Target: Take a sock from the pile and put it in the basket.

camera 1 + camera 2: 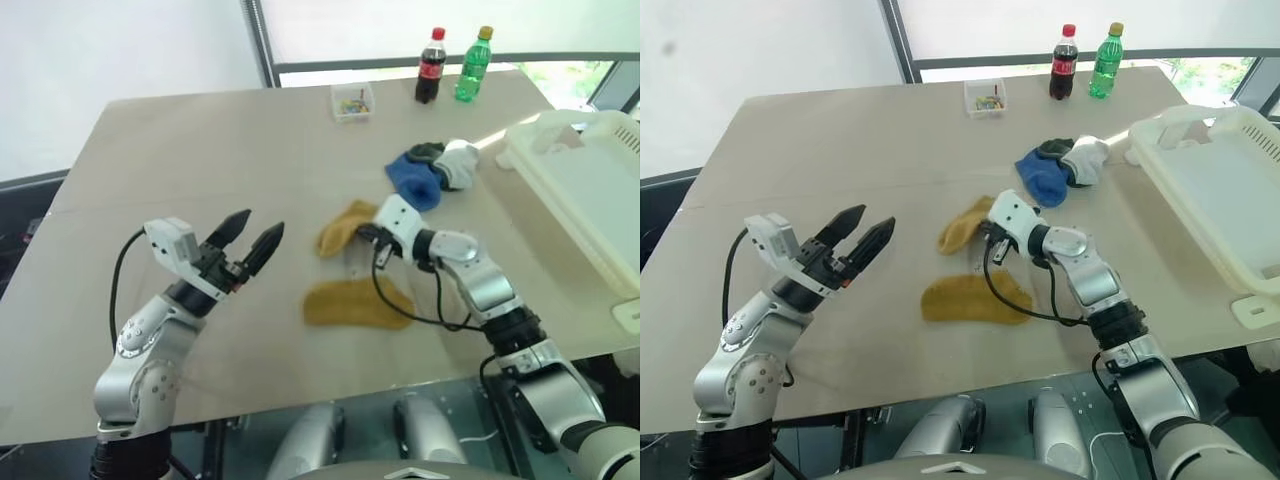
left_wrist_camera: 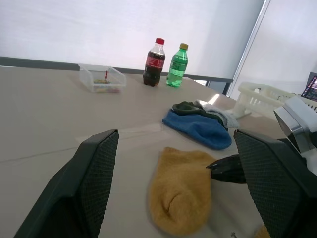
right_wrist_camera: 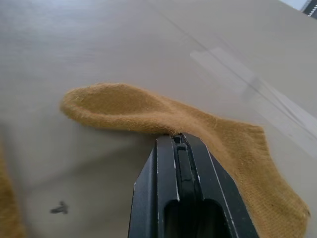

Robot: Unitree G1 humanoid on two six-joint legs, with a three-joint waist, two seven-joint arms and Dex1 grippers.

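Right fingers [image 3: 179, 141] are pressed together on the edge of a mustard sock [image 1: 345, 226] on the worktop [image 1: 200, 150] — soft, light, limp; you pinch its cuff. Left fingers [image 1: 250, 238] spread. Basket [image 1: 590, 200] — far right.

A broad beige table [image 1: 200, 180] with a faint seam across its top stands before pale drawn window blinds [image 1: 120, 45] split by a dark slanted frame post [image 1: 262, 45], daylight and some greenery showing at the far right corner [image 1: 570, 75], dark floor beneath the table's left edge.
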